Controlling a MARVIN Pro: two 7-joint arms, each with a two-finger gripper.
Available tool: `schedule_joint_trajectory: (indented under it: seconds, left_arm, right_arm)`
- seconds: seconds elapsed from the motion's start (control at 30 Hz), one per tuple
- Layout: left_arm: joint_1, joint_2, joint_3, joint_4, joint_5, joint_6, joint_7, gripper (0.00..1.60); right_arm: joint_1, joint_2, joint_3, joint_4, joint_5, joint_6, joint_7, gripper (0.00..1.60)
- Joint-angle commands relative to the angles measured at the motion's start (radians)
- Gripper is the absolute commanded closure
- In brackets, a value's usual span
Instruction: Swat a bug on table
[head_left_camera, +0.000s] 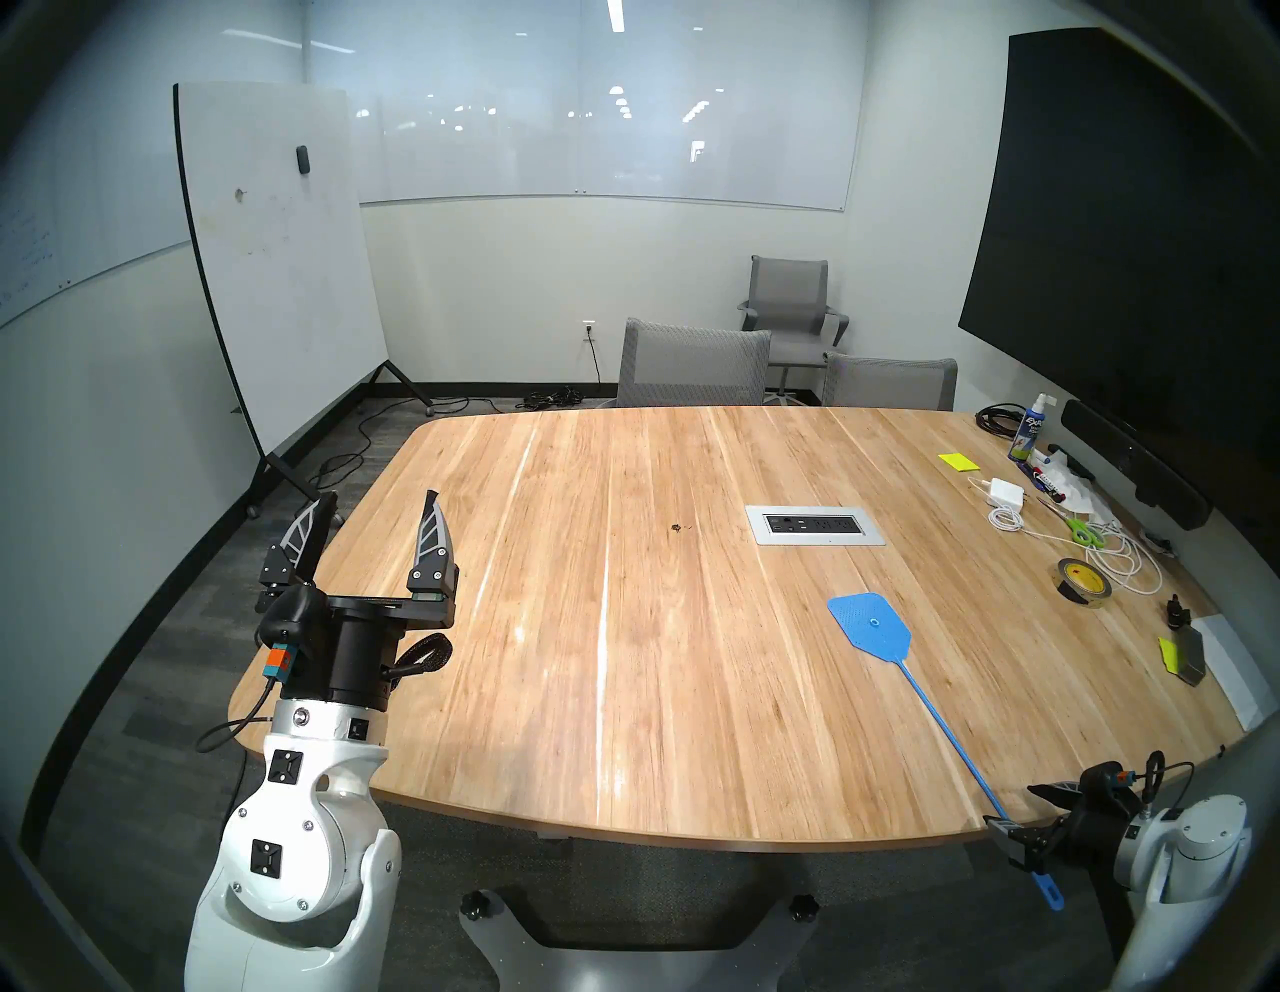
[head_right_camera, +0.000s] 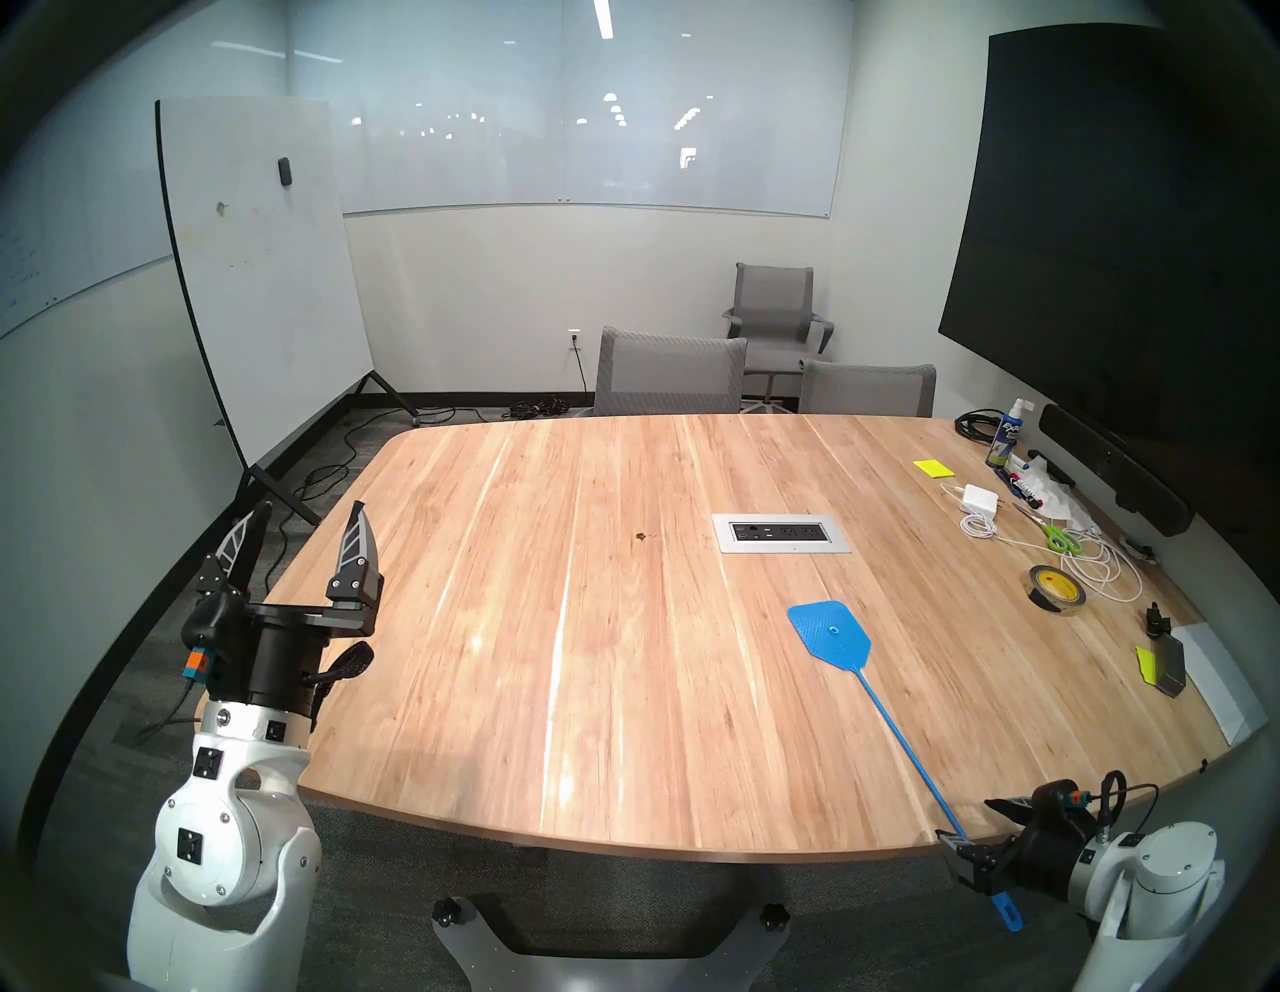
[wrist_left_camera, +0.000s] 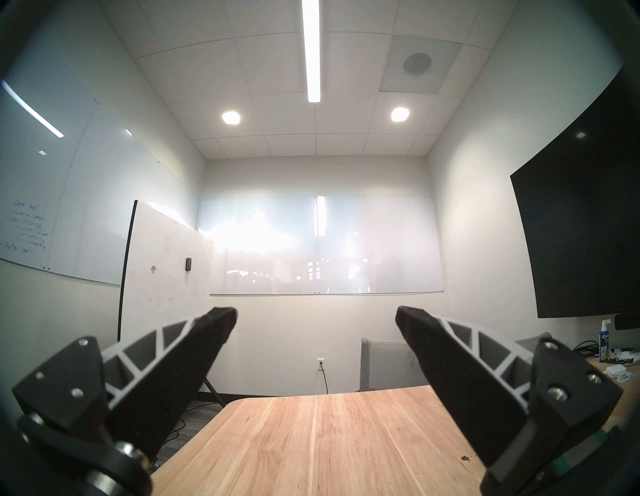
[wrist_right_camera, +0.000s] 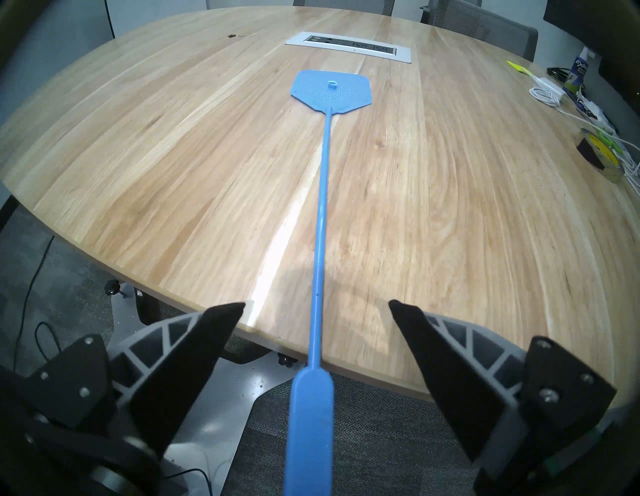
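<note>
The bug (head_left_camera: 675, 528) is a tiny dark speck of crumbs on the light-wood table (head_left_camera: 554, 693), left of the silver outlet panel (head_left_camera: 815, 524). It also shows in the right wrist view (wrist_right_camera: 232, 35) and the left wrist view (wrist_left_camera: 464, 458). A blue swatter (head_left_camera: 869, 623) lies on the table, its head nearer me and right of the bug. Its handle (wrist_right_camera: 311, 398) overhangs the front edge. My right gripper (wrist_right_camera: 315, 306) is open around that handle, fingers apart from it. My left gripper (head_left_camera: 381, 499) is open and empty, raised over the table's left edge.
Clutter lines the table's right side: a tape roll (head_left_camera: 1084, 584), green scissors (head_left_camera: 1080, 532), white charger and cables (head_left_camera: 1008, 493), a spray bottle (head_left_camera: 1032, 429), yellow notes (head_left_camera: 959, 462). Grey chairs (head_left_camera: 692, 367) stand at the far edge. A whiteboard (head_left_camera: 277, 263) stands at the left.
</note>
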Motion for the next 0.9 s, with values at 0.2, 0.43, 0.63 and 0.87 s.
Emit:
schedule_joint_trajectory:
  seconds: [0.2,0.43,0.63,0.87]
  left_arm:
    - [0.002,0.000,0.001,-0.021,0.000,-0.001,-0.001,0.00]
    - [0.002,0.000,0.001,-0.021,0.000,-0.001,-0.001,0.00]
    - [0.002,0.000,0.001,-0.021,0.000,-0.001,-0.001,0.00]
    - [0.002,0.000,0.001,-0.021,0.000,-0.001,-0.001,0.00]
  right_arm:
    - [0.003,0.003,0.003,-0.018,0.003,0.000,0.004,0.00]
    - [0.003,0.003,0.003,-0.018,0.002,0.000,0.005,0.00]
    - [-0.003,0.010,0.012,-0.023,0.006,0.004,0.022,0.00]
    - [-0.006,0.021,0.030,-0.029,0.013,0.013,0.053,0.00]
